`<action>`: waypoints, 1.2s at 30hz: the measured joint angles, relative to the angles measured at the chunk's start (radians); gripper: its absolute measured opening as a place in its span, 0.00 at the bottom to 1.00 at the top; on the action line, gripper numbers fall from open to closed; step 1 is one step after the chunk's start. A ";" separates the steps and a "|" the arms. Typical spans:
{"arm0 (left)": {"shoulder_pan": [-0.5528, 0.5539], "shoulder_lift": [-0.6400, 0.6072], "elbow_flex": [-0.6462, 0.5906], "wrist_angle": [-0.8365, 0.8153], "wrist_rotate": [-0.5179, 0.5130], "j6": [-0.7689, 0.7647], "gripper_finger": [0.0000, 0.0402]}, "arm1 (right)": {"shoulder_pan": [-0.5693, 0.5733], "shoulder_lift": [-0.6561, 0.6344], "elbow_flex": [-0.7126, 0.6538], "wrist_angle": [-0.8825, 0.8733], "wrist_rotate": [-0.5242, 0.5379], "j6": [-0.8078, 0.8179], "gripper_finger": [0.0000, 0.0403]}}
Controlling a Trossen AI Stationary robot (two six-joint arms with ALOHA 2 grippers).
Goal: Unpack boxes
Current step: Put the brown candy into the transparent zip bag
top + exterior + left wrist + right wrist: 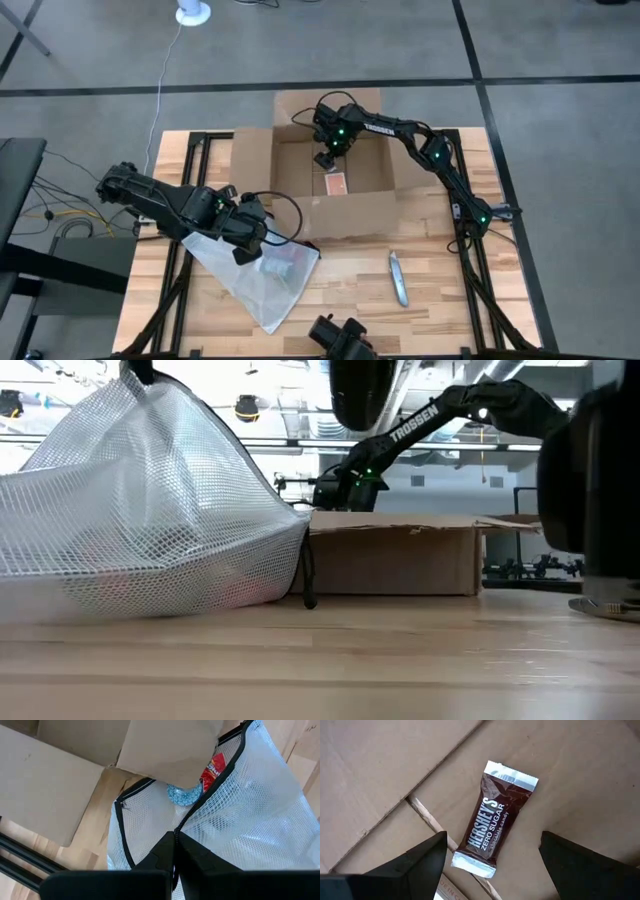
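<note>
1. Right gripper [490,857] is held inside the cardboard box [330,170], fingers spread wide over a Hershey's candy packet [492,822] on its floor.
2. Left gripper [245,243] is clamped on a white mesh bag [262,275] before the box.

The box [335,180] is matt brown corrugated cardboard, its inner floor smooth and plain, its flap edges rough where they are cut. On that floor lies a candy wrapper [492,822] of glossy brown film with crimped silver foil ends. The worktop [450,290] is pale wood in glued strips, smooth with a faint sheen. The mesh bag [150,510] is white woven netting, semi-clear, edged with black cord. The left tool [175,857] and right tool [492,857] are matt black plastic. A small knife-like item [399,278] looks like dull grey metal.
</note>
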 joint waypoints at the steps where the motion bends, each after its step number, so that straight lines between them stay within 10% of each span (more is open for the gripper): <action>1: 0.000 0.000 0.000 0.000 0.000 0.000 0.00 | 0.001 0.000 0.000 0.003 0.000 0.000 0.71; 23: 0.000 0.000 0.000 0.004 -0.014 0.001 0.00 | 0.015 0.003 -0.001 -0.019 -0.058 -0.148 0.03; 36: 0.000 0.000 0.000 0.004 -0.016 0.010 0.00 | 0.001 0.000 0.047 -0.079 -0.059 -0.252 0.00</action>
